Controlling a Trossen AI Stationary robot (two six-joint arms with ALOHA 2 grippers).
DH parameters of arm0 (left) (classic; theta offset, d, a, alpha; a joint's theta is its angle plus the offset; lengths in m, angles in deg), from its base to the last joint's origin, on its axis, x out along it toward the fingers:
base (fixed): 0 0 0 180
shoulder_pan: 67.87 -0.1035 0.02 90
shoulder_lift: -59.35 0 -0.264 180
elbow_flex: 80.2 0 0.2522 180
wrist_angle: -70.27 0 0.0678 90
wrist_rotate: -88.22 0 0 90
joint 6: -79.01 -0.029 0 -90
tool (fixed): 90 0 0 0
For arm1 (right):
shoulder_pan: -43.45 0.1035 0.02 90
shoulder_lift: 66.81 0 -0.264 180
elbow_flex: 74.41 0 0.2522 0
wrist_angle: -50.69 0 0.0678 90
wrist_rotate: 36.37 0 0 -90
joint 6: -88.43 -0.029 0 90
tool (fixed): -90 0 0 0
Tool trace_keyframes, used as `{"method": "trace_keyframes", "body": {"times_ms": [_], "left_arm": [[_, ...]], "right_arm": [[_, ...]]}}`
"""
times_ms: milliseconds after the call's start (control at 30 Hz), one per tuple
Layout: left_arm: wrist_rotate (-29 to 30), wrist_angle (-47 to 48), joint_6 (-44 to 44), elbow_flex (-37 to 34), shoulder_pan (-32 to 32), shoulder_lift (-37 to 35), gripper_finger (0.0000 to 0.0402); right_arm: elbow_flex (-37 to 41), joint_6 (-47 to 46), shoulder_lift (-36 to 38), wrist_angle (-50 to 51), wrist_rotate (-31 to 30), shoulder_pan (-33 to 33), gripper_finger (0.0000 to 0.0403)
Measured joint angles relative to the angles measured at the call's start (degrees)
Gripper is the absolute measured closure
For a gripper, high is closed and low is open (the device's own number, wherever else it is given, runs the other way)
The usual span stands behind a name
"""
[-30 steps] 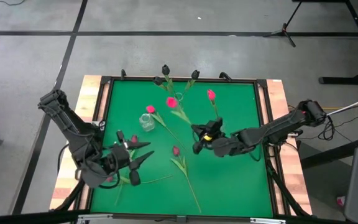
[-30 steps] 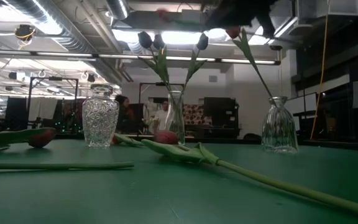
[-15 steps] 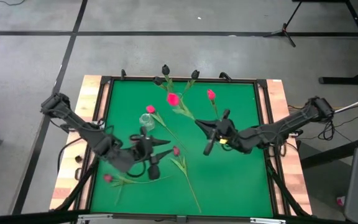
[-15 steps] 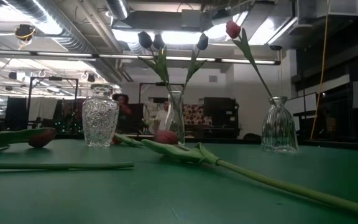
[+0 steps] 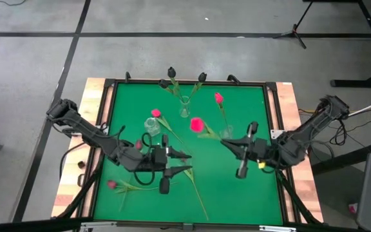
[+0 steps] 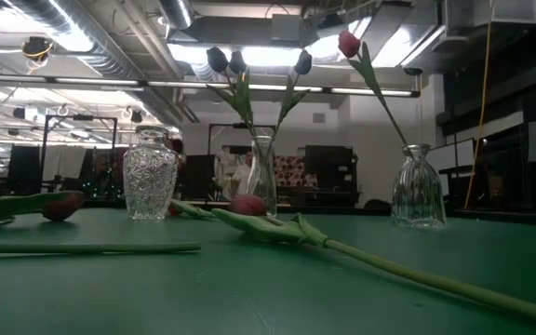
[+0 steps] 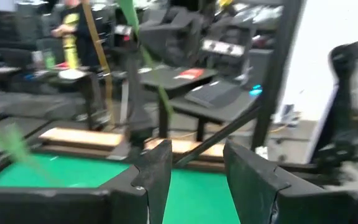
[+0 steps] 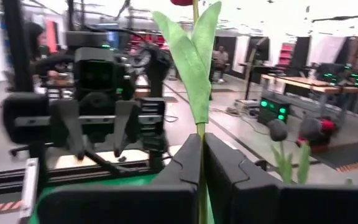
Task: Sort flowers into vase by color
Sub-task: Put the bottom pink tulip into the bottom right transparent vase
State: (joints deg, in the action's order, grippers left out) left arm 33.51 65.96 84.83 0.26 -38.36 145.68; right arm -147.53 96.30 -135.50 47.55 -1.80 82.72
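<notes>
My right gripper (image 5: 226, 143) (image 8: 201, 168) hangs level over the table's right half, shut on a bright pink tulip (image 5: 196, 124) that stands upright in it. My left gripper (image 5: 187, 163) (image 7: 194, 186) is open and empty, level above the table's middle. At the far side stand three glass vases. The cut-glass one (image 5: 152, 125) (image 6: 150, 177) has no flower standing in it. The middle vase (image 5: 184, 106) (image 6: 262, 177) holds dark tulips. The right vase (image 5: 225, 133) (image 6: 418, 186) holds one pink tulip (image 5: 219, 98). More tulips (image 5: 156, 113) (image 5: 111, 185) lie flat on the green mat. My right gripper pinches the pink tulip's stem (image 8: 200, 138) between its two fingers, just below the leaves. The fingers come at it level and lie across the stem. The tulip stands upright above the fingers, lifted clear of the table.
A long stem (image 5: 198, 193) (image 6: 417, 274) lies on the mat's near middle. A raised black frame (image 5: 98, 109) rims the green mat. My two arms face each other across the table's middle, with open mat between them and the near edge.
My right gripper has risen and gone toward the table's right and near edges with the pink tulip, rolling so that the flower now stands upright. My left gripper has gone toward the table's right, from the near left to the middle, staying open.
</notes>
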Motion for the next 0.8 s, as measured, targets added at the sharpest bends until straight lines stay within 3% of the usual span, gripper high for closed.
{"method": "trace_keyframes", "body": {"times_ms": [133,400,633,800], "left_arm": [[-4.8,-0.9,1.9,0.0,-1.0,0.0,0.0258],[-6.8,-1.7,3.0,0.0,-1.7,0.0,0.0258],[-6.1,-2.2,0.1,0.0,-1.1,-0.3,0.0258],[-1.5,-2.0,-6.3,0.0,3.2,-3.9,0.0258]], "right_arm": [[0.0,1.1,0.0,-0.1,1.6,1.4,0.0391],[5.5,1.6,2.9,-7.0,2.8,1.2,0.0391],[15.8,3.8,8.4,-20.5,3.4,2.2,0.0391],[24.7,13.2,11.6,-37.1,1.2,5.9,0.0395]]}}
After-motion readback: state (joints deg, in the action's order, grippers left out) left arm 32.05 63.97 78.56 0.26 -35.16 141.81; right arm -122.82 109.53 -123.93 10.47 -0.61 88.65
